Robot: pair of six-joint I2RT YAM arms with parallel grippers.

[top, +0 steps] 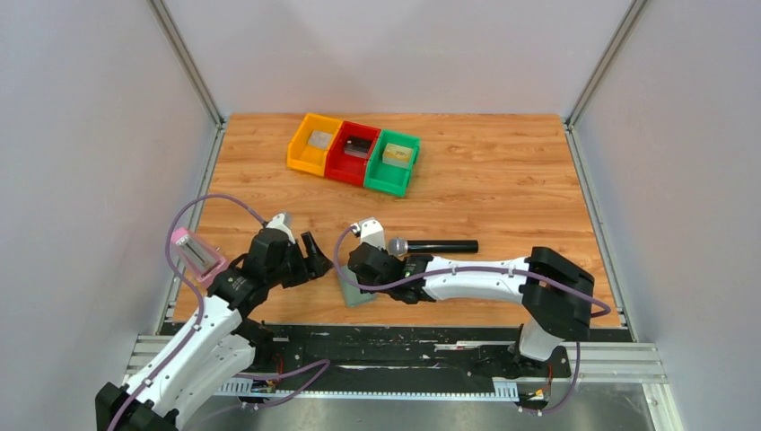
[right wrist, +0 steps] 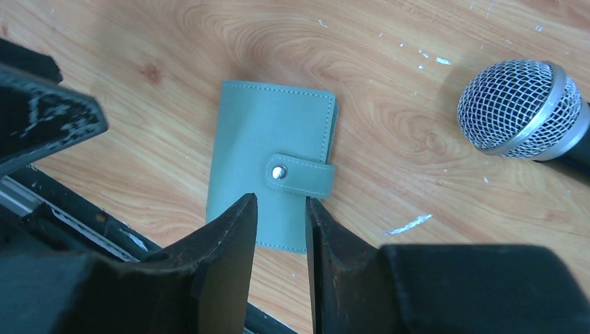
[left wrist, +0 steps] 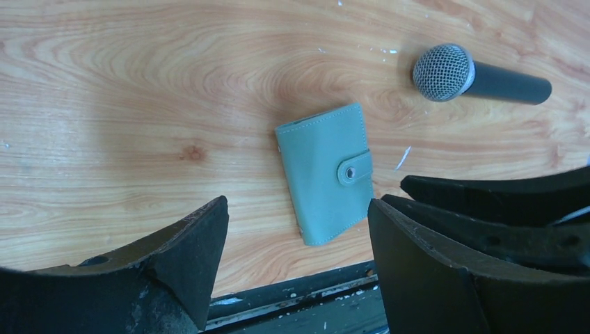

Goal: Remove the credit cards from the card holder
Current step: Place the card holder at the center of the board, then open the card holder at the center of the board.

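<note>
The card holder lies flat on the wood near the table's front edge. It is pale blue-green and folded shut, with its snap strap fastened. The credit cards are out of view. My left gripper hovers just left of the holder, jaws wide open and empty. My right gripper hangs over the holder's near end, below the strap. Its jaws stand a narrow gap apart with nothing between them, so it is open.
A black microphone lies just beyond the holder, its head toward it. Yellow, red and green bins stand in a row at the back, each holding a small flat item. The black base rail borders the front edge.
</note>
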